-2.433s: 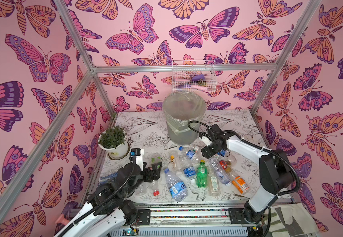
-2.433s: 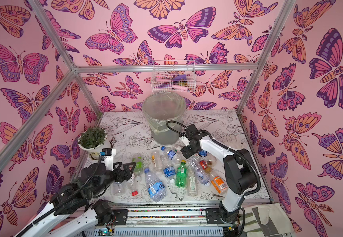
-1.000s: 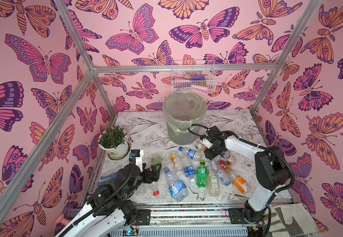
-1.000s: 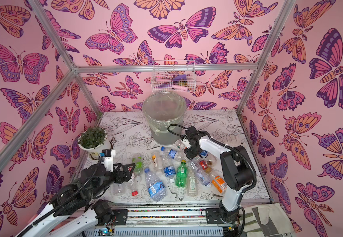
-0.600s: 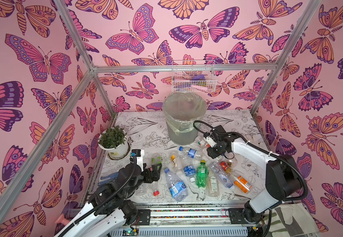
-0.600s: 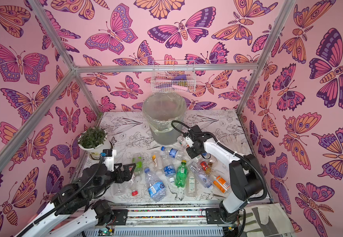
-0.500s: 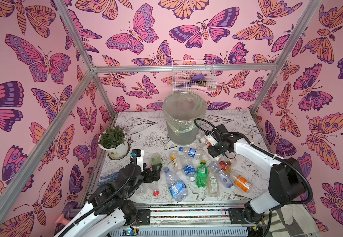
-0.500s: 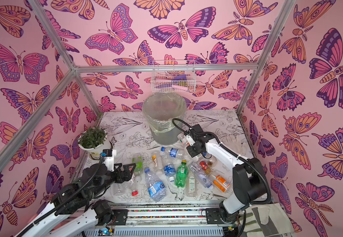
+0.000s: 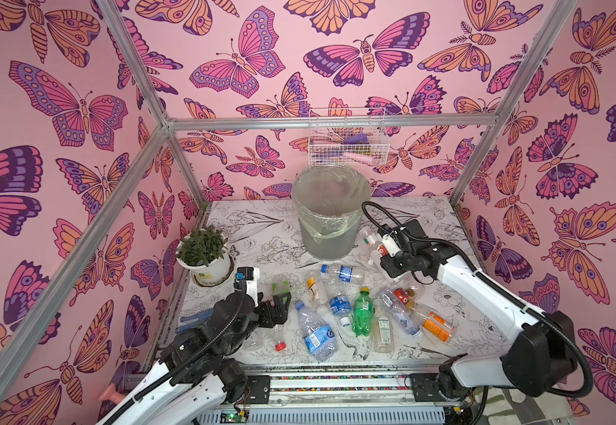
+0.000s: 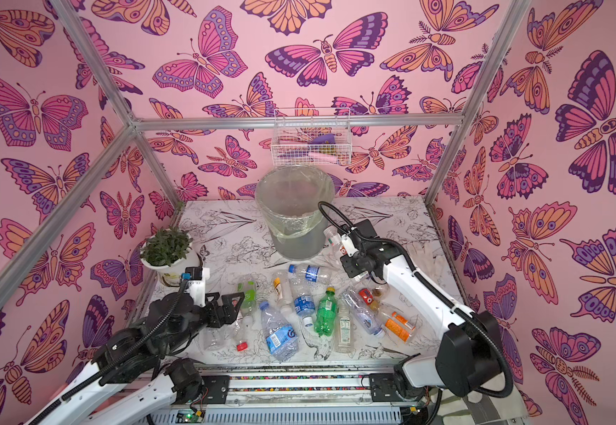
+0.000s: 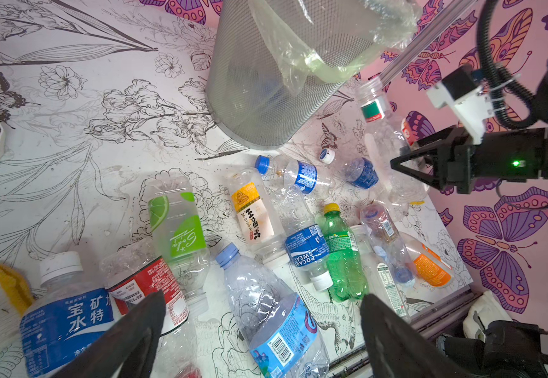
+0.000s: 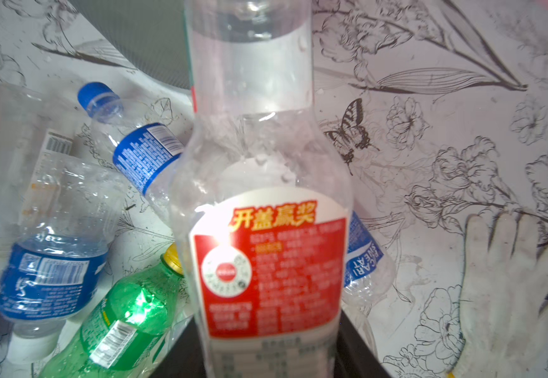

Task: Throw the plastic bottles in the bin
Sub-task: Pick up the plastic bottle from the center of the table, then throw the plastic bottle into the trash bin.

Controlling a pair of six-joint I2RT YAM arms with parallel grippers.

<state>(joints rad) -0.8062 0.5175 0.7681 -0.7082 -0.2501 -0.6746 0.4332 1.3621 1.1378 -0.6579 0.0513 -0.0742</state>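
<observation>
Clear plastic with a red label: red-label bottle [image 12: 266,255] is pinched low on its body by the right gripper [image 9: 380,257], one jaw on either side, neck pointing away from the wrist. It looks lifted off the table [image 9: 262,228], roughly upright and tipped a bit toward the bin [image 9: 326,239].

Bin stands at the back centre of the table. Held bottle is just beside its wall, on the side facing the table's right edge; can't tell if it touches.

Key relation: bin mouth lies up and toward the table's centre from the gripper. In the left wrist view the bottle's neck reaches only about the hem of the bag overhang, so it seems below the rim. My read: carry step, and it needs more lift before swinging over the rim, or the neck bumps the wall. Right arm is much the nearer one.

Left gripper [image 9: 282,300] hovers near the front left corner, jaws spread wide, empty. Under and beside it the other plastic bottles [image 9: 361,312] lie scattered on their sides across the front half of the table. Bin contents: can't tell through the bag.
</observation>
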